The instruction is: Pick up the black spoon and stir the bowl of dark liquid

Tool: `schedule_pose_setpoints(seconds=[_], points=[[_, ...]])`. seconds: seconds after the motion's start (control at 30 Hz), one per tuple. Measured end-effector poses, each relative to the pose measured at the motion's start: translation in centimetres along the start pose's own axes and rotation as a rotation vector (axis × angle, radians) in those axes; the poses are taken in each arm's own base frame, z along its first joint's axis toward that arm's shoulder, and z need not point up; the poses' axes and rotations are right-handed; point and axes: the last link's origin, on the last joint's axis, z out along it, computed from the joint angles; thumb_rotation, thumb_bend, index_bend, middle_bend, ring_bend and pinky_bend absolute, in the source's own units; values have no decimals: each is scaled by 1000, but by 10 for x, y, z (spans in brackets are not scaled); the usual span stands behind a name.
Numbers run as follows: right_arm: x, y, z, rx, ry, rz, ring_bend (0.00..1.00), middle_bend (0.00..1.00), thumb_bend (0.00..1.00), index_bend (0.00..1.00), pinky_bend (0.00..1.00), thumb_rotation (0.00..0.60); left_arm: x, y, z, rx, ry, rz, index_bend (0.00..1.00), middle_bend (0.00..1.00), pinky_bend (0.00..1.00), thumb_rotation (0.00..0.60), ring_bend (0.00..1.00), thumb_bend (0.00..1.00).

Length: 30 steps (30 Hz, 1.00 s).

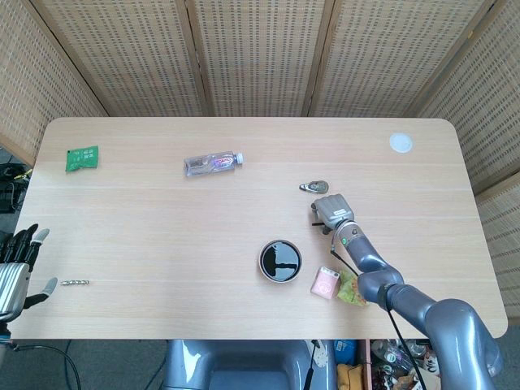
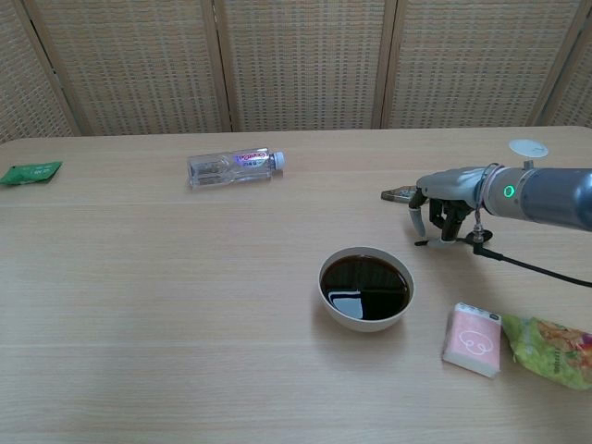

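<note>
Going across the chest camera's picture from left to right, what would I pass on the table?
Green packet → clear water bottle → bowl of dark liquid → right hand → pink box → white disc → green snack bag.

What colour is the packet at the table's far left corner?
Green packet, with small white print; clearest in the head view.

no legible text, bottle [image 2: 232,167] label print too small to read
</note>
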Motion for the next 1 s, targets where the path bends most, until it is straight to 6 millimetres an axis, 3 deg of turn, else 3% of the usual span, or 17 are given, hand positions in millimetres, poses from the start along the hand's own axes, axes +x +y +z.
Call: schedule_pose_setpoints(seconds=[1.0], points=[[-8,-11,3,-1,14,-1,930,911,512,549,1000,600,-4,-6,-3,16,-6,-8,0,0,0,600,0,321]])
